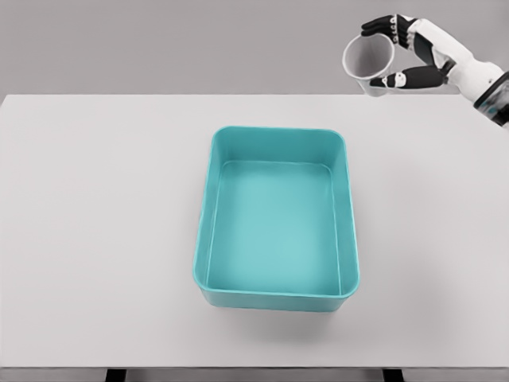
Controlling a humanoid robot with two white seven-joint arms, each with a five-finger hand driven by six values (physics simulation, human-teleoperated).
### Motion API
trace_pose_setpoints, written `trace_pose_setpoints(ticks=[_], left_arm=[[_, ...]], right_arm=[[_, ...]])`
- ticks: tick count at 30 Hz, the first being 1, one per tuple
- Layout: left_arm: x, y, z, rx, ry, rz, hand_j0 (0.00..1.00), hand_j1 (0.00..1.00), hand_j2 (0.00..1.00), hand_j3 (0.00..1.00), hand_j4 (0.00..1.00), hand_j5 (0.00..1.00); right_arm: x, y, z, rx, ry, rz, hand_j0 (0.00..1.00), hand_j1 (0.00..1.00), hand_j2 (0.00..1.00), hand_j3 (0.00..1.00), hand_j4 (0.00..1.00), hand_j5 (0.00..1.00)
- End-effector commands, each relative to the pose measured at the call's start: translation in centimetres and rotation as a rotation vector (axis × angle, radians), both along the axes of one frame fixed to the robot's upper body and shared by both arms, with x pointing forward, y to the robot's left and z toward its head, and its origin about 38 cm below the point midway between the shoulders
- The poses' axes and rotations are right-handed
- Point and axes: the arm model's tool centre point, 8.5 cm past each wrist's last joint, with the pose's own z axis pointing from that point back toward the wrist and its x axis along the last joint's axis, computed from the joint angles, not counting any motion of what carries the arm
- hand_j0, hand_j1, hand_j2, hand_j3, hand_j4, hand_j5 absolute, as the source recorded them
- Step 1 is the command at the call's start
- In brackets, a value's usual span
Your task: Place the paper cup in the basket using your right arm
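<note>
While right hand (407, 54) pinches paper cup (370, 58) at upper right, tilted, you risk dropping short: basket (208, 239) sits mid-frame, well apart; loose grip slips.

The right arm (487, 82) is cut off by the right edge, and the fingers (390, 24) hide part of the paper cup (368, 60).

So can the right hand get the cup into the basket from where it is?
Probably yes. The right hand holds the cup above the table's far right, and nothing stands between it and the open, empty basket.
</note>
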Motion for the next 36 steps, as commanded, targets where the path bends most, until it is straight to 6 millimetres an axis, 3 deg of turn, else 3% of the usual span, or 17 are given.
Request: trace_pose_setpoints(ticks=[1, 9, 17, 36], left_arm=[[-0.1, 0.0, 0.0, 0.0, 0.002, 0.0, 1.0, 1.0, 1.0, 1.0, 1.0, 1.0], [-0.1, 0.0, 0.0, 0.0, 0.002, 0.0, 1.0, 1.0, 1.0, 1.0, 1.0, 1.0], [-0.1, 0.0, 0.0, 0.0, 0.002, 0.0, 1.0, 1.0, 1.0, 1.0, 1.0, 1.0], [0.0, 0.0, 0.0, 0.0, 0.0, 0.0, 1.0, 1.0, 1.0, 1.0, 1.0, 1.0]], right_arm=[[-0.3, 0.8, 0.7, 0.0, -0.022, 0.024, 0.76, 0.76, 0.76, 0.76, 0.76, 0.76], [-1.8, 3.3, 2.0, -0.018, -0.082, 0.102, 0.76, 0.76, 0.76, 0.76, 0.76, 0.76], [-2.7, 5.9, 1.8, -0.045, -0.095, 0.176, 0.76, 0.76, 0.76, 0.76, 0.76, 0.76], [-5.7, 9.7, 1.7, -0.113, -0.153, 0.293, 0.76, 0.76, 0.76, 0.76, 0.76, 0.76]])
